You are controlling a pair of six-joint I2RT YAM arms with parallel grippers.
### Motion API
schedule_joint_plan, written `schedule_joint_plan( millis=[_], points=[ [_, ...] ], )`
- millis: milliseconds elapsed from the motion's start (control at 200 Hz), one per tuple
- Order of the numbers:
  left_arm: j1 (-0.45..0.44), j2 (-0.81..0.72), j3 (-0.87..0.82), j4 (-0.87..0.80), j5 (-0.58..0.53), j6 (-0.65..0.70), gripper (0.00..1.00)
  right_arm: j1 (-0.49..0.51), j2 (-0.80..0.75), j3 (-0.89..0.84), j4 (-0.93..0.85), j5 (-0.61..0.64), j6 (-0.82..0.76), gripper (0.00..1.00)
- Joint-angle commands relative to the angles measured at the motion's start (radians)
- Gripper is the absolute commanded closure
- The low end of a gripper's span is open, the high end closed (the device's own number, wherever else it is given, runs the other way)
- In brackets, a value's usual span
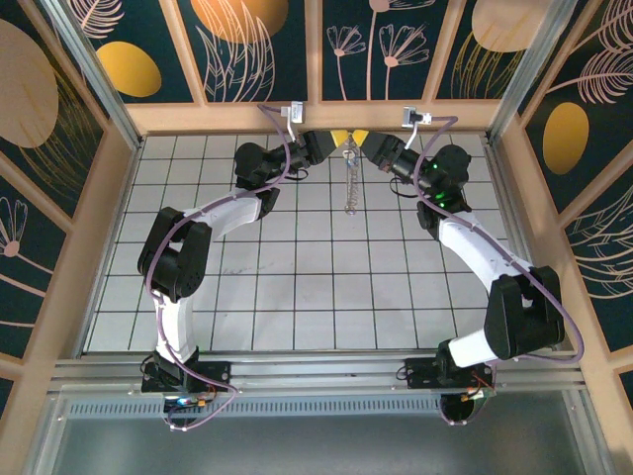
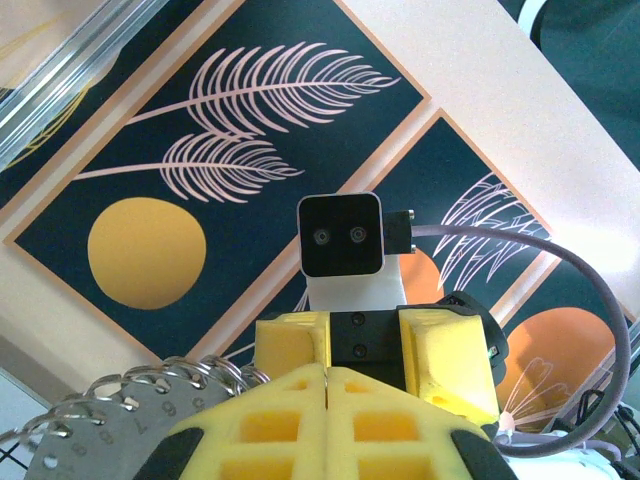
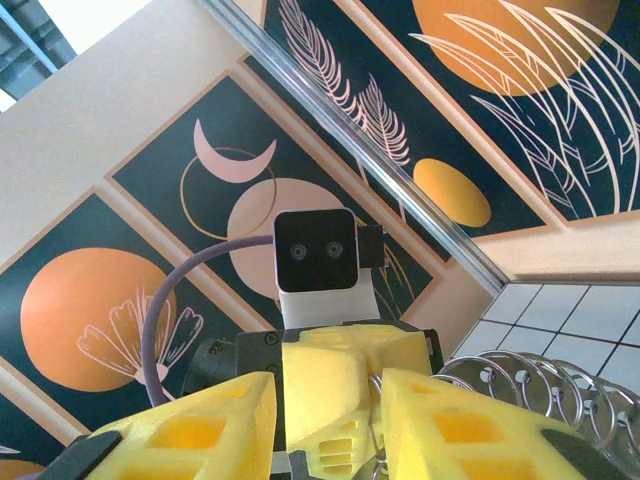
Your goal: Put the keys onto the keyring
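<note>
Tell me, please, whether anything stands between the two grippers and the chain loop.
Nothing visible does. The left gripper and the right gripper meet tip to tip at the top end of the chain loop, and its metal rings sit right beside their yellow fingers.

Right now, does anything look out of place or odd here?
No: the keyring hangs down from where the left gripper and right gripper meet high above the table.

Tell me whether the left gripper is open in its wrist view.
No. The left gripper is shut, its two yellow halves meeting along a thin seam.
</note>
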Motion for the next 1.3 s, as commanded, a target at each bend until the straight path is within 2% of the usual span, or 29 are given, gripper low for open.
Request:
schedule_joint_plan(
  millis=[0, 265, 606, 726, 836, 991, 1211, 1296],
  points=[
    [-0.006, -0.002, 0.013, 0.071, -0.013, -0.007, 1.0, 0.007, 0.012, -0.006, 0.048, 0.001, 0.0, 0.67],
    [-0.006, -0.007, 0.01, 0.066, -0.01, -0.002, 1.0, -0.011, -0.002, -0.032, 0.045, 0.019, -0.002, 0.65],
    [-0.006, -0.007, 0.014, 0.065, -0.009, -0.002, 1.0, 0.001, 0.026, 0.002, 0.058, -0.003, 0.003, 0.67],
    [-0.005, -0.008, 0.014, 0.065, -0.007, -0.004, 1.0, 0.005, 0.036, 0.015, 0.058, -0.008, 0.002, 0.72],
    [-0.007, -0.007, 0.013, 0.065, -0.005, -0.004, 1.0, 0.008, 0.042, 0.022, 0.055, -0.009, 0.0, 0.8],
    [-0.007, -0.007, 0.01, 0.065, -0.004, -0.004, 1.0, 0.008, 0.047, 0.035, 0.055, -0.017, -0.001, 0.82],
    [-0.007, -0.006, 0.01, 0.068, -0.003, -0.006, 1.0, 0.008, 0.06, 0.057, 0.035, -0.038, -0.01, 1.0],
    [-0.007, -0.008, 0.011, 0.066, -0.003, -0.006, 1.0, 0.009, 0.066, 0.062, 0.026, -0.053, -0.016, 1.0]
  ],
)
